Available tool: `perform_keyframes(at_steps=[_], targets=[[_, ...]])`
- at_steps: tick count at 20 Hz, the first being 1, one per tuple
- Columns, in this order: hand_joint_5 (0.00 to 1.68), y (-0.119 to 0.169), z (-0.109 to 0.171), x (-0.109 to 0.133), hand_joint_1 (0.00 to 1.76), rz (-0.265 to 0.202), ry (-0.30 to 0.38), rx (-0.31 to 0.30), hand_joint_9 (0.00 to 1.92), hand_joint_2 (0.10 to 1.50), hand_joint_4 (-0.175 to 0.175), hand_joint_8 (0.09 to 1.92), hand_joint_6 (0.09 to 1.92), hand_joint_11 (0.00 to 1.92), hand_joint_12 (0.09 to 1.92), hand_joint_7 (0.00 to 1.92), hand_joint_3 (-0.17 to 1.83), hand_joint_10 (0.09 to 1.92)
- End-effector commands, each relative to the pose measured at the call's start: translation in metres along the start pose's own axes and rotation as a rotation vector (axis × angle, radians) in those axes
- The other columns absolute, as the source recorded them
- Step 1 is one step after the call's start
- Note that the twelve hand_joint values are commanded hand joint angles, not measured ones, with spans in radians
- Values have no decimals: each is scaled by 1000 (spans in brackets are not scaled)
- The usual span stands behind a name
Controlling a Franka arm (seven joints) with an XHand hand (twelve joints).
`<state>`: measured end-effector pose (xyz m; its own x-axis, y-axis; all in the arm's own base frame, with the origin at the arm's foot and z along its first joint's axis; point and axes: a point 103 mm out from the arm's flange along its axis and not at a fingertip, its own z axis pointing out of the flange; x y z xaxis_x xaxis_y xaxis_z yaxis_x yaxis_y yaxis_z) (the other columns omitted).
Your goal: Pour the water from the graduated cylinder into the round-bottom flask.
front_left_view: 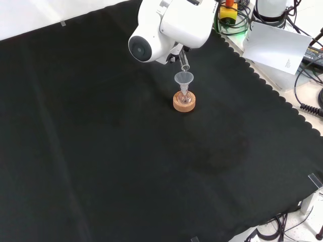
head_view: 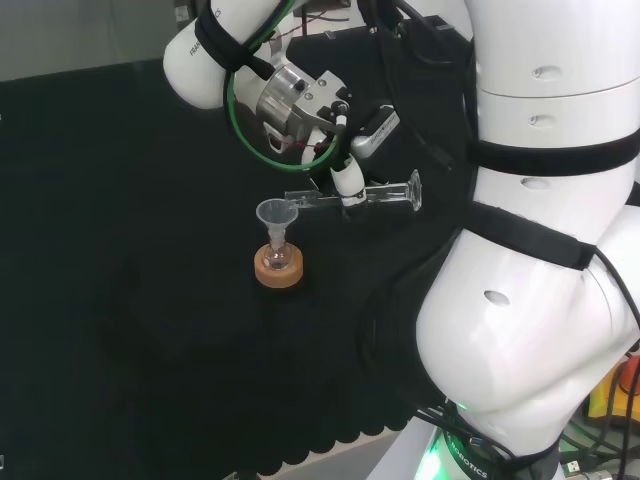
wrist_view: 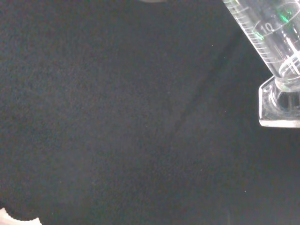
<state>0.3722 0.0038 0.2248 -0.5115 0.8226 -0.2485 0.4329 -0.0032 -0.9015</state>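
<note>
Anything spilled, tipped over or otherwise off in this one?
Nothing stands out. The graduated cylinder lies nearly level in the hand, mouth at the funnel, as pouring requires. The round-bottom flask stands upright on its cork ring; no spill shows on the cloth.

Head view from behind and above the arm, looking over its white links (head_view: 540, 300) at the black cloth (head_view: 120, 300), front view from across, looking down, both sharing the flask (head_view: 279, 258) on its cork ring (front_left_view: 183, 102), wrist view very close to the cylinder (wrist_view: 272, 42).
</note>
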Motion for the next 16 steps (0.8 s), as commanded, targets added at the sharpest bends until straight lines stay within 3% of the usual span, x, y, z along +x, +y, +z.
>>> perform_keyframes(at_steps=[1,16], targets=[[995,-1,-3,0,1262,12,-11,3,1445,1103,-175,964,979,1281,726,1023,0,87],[995,-6,-8,0,1262,61,-49,17,1448,1103,-175,964,979,1284,723,1024,0,87]])
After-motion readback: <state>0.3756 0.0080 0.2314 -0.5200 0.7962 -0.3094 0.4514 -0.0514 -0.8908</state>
